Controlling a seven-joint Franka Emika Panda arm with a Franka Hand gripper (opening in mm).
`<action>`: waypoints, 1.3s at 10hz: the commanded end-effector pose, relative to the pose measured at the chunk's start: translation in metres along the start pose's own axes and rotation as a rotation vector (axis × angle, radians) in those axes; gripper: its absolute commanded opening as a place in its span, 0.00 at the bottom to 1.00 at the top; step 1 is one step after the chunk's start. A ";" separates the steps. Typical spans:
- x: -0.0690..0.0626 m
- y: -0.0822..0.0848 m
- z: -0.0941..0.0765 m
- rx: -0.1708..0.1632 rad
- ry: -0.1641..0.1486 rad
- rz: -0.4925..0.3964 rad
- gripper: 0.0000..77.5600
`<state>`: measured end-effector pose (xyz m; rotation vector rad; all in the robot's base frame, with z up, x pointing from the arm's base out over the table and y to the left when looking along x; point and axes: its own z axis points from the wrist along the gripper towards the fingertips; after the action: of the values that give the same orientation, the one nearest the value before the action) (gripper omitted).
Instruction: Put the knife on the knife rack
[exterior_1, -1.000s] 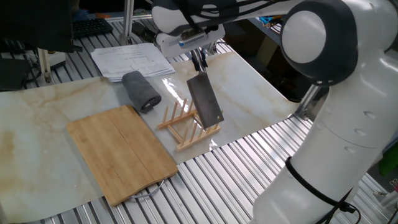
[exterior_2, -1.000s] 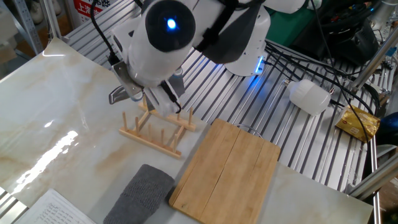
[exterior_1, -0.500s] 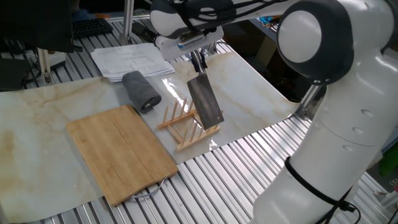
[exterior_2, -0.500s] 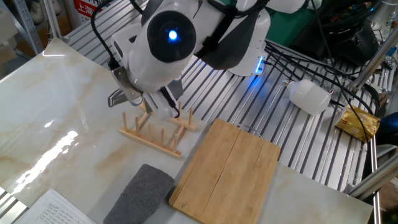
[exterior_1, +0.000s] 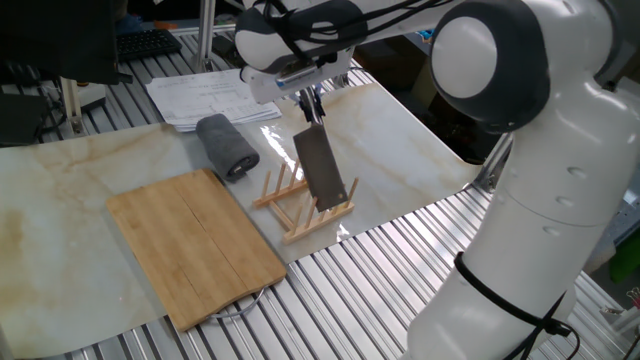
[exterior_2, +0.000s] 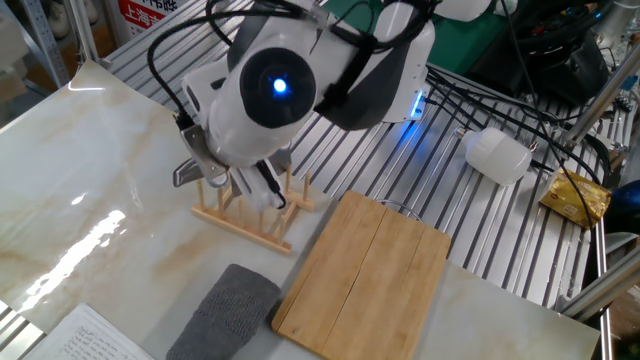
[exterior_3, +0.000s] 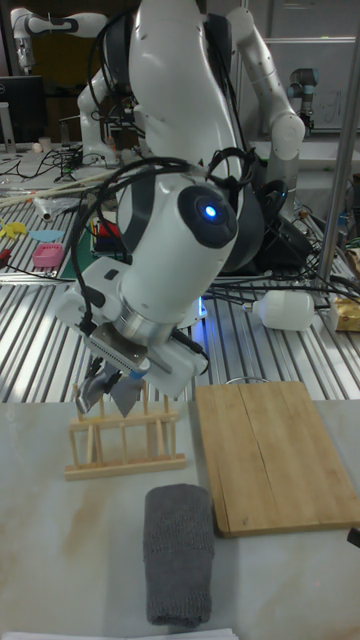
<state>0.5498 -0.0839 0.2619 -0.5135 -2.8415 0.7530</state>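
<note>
The knife (exterior_1: 322, 172) hangs blade-down with its broad grey blade tilted, its lower edge down among the pegs of the knife rack (exterior_1: 300, 206). My gripper (exterior_1: 311, 104) is shut on the short handle at the top. In the other fixed view the arm covers most of it; only a grey piece of the knife (exterior_2: 189, 173) shows at the left end of the knife rack (exterior_2: 250, 212). In the tall fixed view the knife (exterior_3: 124, 393) reaches into the knife rack (exterior_3: 125, 441) under my gripper (exterior_3: 113, 374).
A dark grey rolled cloth (exterior_1: 227, 147) lies behind the bamboo cutting board (exterior_1: 195, 245), left of the rack. Papers (exterior_1: 212, 97) sit at the back. A white light bulb lies on the metal slats off the marble surface.
The gripper has carried the knife slightly left and down. The blade's lower edge now sits among the rack's pegs.
</note>
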 end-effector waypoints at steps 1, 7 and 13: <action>-0.003 0.011 0.010 0.000 -0.015 0.008 0.02; -0.002 0.022 0.020 -0.007 -0.010 0.019 0.02; -0.004 0.048 0.053 -0.035 -0.016 0.063 0.02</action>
<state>0.5536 -0.0713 0.2071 -0.5850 -2.8595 0.7336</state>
